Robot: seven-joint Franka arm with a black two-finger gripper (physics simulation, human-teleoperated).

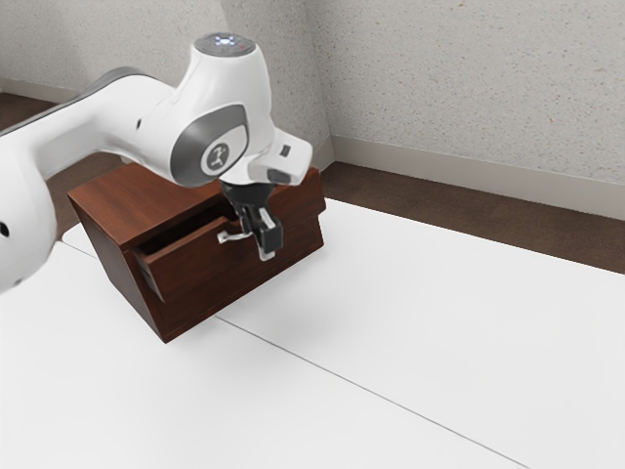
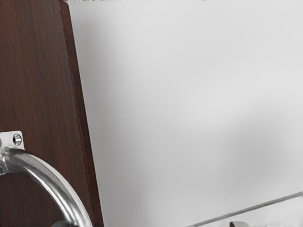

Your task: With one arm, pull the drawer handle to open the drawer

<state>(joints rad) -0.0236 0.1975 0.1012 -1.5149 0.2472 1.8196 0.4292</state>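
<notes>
Dark reddish wood formed the drawer (image 1: 186,252), which stood partly pulled out of its cabinet (image 1: 127,200) on the white table (image 1: 439,322). Its curved, polished metal handle (image 2: 42,177) lay against one finger of the spread black gripper (image 1: 259,239); the handle's lower end was cut off.

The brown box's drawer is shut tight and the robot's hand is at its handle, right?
Not quite. The drawer is partly pulled out, as the exterior view shows. The gripper is at its handle.
</notes>
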